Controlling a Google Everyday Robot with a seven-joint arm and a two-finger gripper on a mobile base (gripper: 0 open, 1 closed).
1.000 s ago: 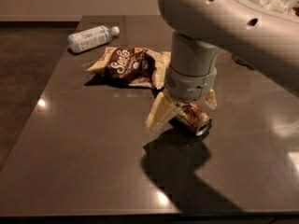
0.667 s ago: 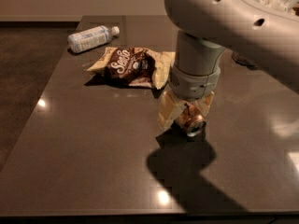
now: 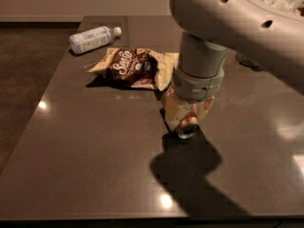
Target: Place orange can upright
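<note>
Jaws closed on the orange can [image 3: 188, 126], right of centre in the frame, just above the dark table [image 3: 95, 165]. The gripper [image 3: 188, 118] points downward; its pale fingers [image 3: 172, 112] flank the can on either side. Only the can's lower part shows: a copper-coloured side and one silver end, turned down and toward the camera, so the can sits tilted rather than upright. Its upper part is hidden between the fingers and under the grey wrist collar. Whether the silver end touches the table cannot be told; a dark shadow [image 3: 190, 175] starts directly beneath it and spreads toward the lower edge.

The arm [image 3: 223, 18], a broad pale casing, rises from the wrist and runs out of the frame at the upper right, covering the table behind it.

Just beside the gripper, toward the upper left, lies a crumpled brown and cream snack bag [image 3: 135, 68]; its right corner passes behind the wrist. Farther to the upper left, near the table's far edge, a clear water bottle [image 3: 92, 38] lies on its side. In the upper right corner, white tissues [image 3: 285, 1] are cut off by the frame, and a dark object [image 3: 247, 61] below the arm is too hidden to identify.
</note>
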